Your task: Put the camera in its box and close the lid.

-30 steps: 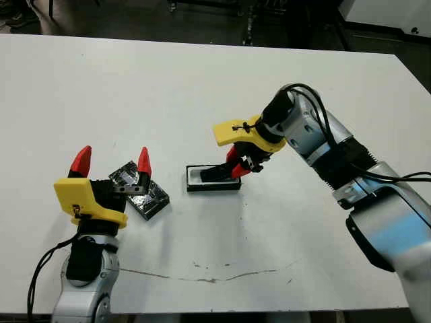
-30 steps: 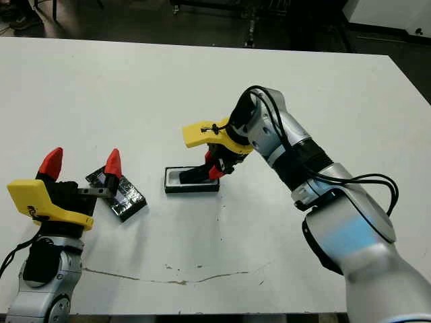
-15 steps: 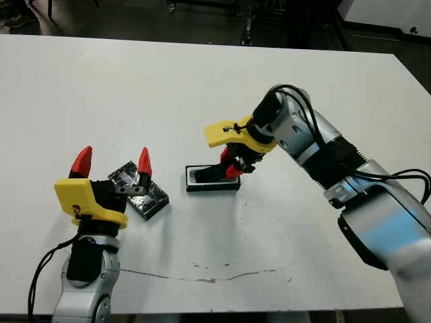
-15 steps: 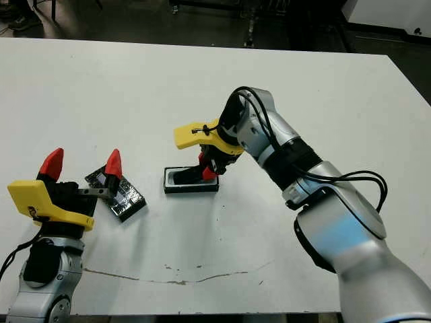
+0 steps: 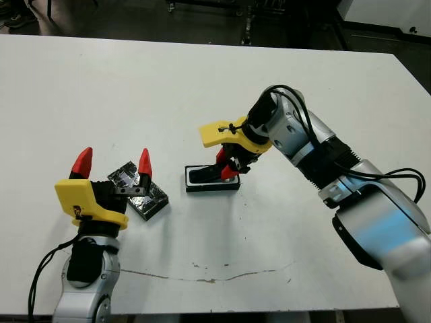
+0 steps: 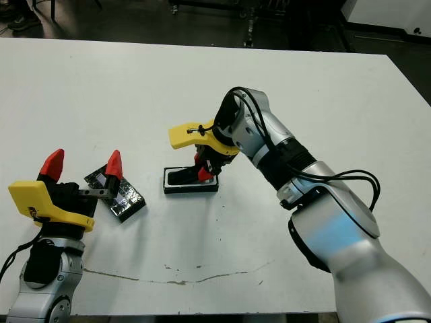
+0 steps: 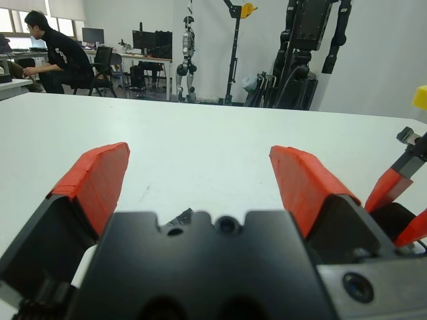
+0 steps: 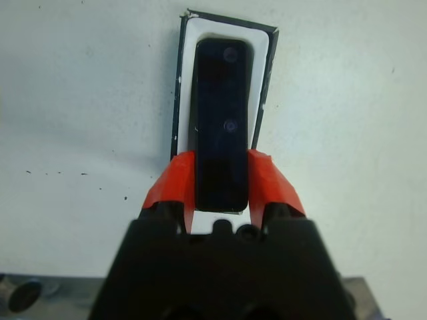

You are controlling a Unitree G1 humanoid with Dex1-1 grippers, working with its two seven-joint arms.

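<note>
The box [image 5: 213, 180] sits mid-surface [image 5: 202, 87] with the camera [image 8: 221, 120] lying along its white lining, near end pinched between the right gripper's [image 8: 221, 181] fingers. That end's seating is hidden by the fingers. The lid [image 5: 139, 190] lies apart to the left, partly behind the left gripper [image 5: 112, 163], whose fingers are spread wide and empty.

Right claw [image 5: 226, 165] and camera [image 8: 221, 127] fill box [image 5: 213, 179].
</note>
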